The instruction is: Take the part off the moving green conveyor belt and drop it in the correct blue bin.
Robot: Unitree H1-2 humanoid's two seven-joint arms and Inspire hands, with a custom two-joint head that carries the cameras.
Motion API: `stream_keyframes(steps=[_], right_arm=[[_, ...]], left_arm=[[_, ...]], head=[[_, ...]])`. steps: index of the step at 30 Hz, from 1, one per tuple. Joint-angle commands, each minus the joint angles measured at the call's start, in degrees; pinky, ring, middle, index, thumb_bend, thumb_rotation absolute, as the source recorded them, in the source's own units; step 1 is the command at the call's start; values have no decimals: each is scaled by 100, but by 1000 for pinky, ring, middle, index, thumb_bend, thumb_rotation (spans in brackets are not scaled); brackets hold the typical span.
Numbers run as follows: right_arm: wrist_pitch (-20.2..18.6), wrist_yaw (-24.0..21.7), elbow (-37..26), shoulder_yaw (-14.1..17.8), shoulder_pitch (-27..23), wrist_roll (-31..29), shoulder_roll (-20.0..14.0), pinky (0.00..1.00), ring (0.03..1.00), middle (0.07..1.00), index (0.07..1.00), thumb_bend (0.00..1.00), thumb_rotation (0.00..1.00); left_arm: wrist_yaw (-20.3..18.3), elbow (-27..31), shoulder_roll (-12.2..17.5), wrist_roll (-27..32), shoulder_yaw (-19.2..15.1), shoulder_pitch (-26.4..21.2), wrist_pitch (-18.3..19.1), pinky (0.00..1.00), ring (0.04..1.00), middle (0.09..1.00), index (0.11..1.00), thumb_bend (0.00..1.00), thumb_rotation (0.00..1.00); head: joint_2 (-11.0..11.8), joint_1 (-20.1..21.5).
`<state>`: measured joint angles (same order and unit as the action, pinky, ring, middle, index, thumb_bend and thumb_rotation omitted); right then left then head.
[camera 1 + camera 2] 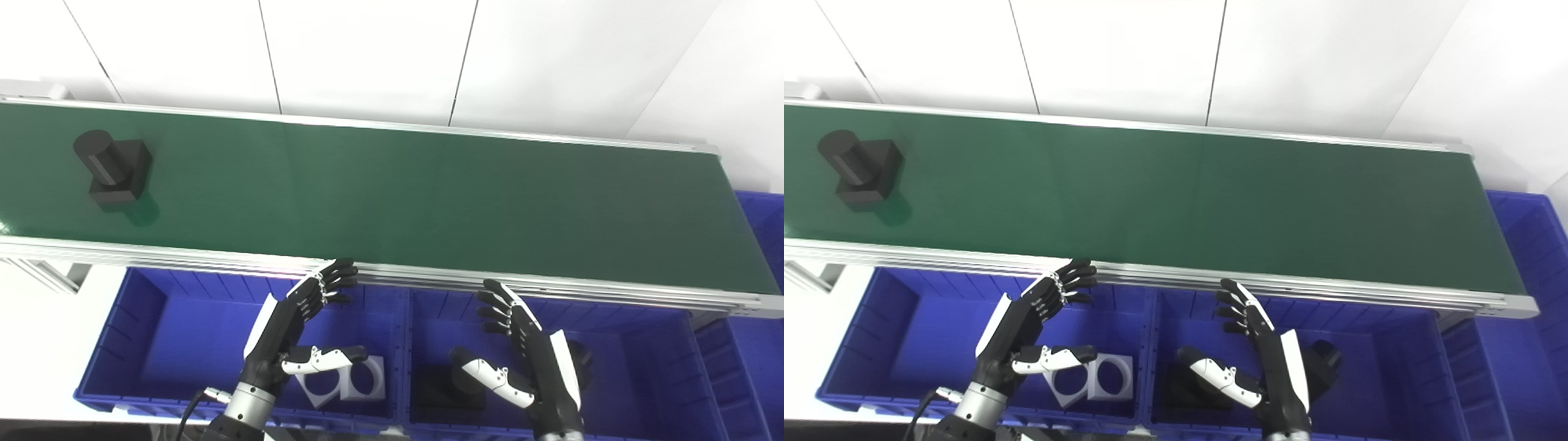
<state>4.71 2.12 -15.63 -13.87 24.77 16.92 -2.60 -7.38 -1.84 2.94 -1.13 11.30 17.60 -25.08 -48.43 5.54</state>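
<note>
A black part [114,168], a cylinder standing on a square block, rides at the far left of the green conveyor belt [392,196]. My left hand [300,318] is open and empty, held above the left blue bin [153,331], which holds white ring parts [346,380]. My right hand [520,349] is open and empty above the middle blue bin [643,367], which holds black parts [441,389] partly hidden behind the hand. Both hands hover just below the belt's near rail, far to the right of the part.
The belt's aluminium near rail [184,254] runs behind the bins. Another blue bin [762,257] stands at the belt's right end. A white panelled wall [367,55] lies behind the belt.
</note>
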Motion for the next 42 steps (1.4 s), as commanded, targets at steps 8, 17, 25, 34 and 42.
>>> stream_keyframes(steps=[8, 17, 25, 34, 42], right_arm=[[227, 6, -183, 12, -15, -32, 39, 697, 766, 815, 864, 727, 496], [268, 0, -172, 10, -15, -42, 21, 701, 768, 819, 868, 721, 492], [212, -18, -197, 10, -13, -58, 26, 708, 771, 818, 868, 714, 480], [220, -8, -190, 11, -17, -71, 28, 701, 768, 817, 866, 727, 495], [240, -2, -170, 11, -27, -67, 27, 699, 769, 817, 866, 721, 498]], left_arm=[[55, 176, -11, 3, 18, -39, -185, 694, 782, 821, 832, 803, 295], [34, 174, -11, 31, 21, -44, -185, 699, 786, 823, 837, 802, 299], [24, 178, -22, 58, 16, -59, -185, 693, 780, 813, 830, 806, 295], [44, 194, -16, 24, 32, -53, -185, 693, 784, 819, 830, 802, 295], [72, 184, -18, 3, 36, -70, -185, 691, 781, 813, 827, 804, 298]], head=[[-5, -12], [-13, -10], [-18, -11], [-32, -5], [-34, -6]])
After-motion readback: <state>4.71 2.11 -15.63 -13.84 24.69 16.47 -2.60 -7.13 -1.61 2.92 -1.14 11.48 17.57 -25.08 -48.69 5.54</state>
